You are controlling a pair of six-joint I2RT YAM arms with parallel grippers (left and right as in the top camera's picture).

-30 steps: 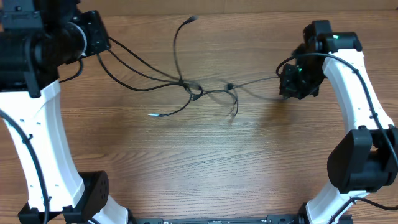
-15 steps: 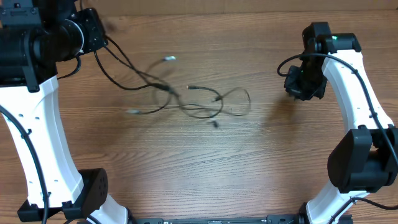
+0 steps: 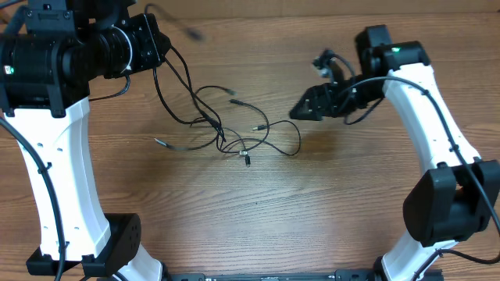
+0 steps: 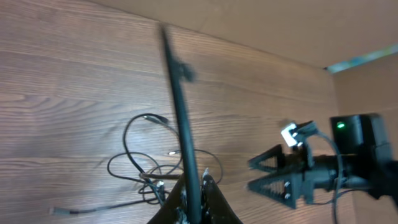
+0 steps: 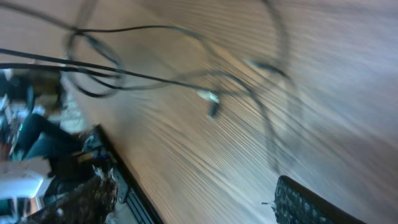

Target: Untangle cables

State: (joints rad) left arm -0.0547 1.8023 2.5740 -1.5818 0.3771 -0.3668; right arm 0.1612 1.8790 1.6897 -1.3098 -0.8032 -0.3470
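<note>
Your L hand point(image 4: 193, 198) is clamping shut on several cords of the cables point(image 3: 234, 139). The knot is lying on the surface point(image 3: 258, 218) just below it, btwn both hands. R hand point(image 3: 301, 112) is gaping wide, holding nothing. You're setting up R's grab: aim for a loose strand nearest its tips, away from the knot, then pull apart slowly.

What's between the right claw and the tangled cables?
Just bare wooden table, seen overhead: the open right gripper hovers apart from the cables.
</note>
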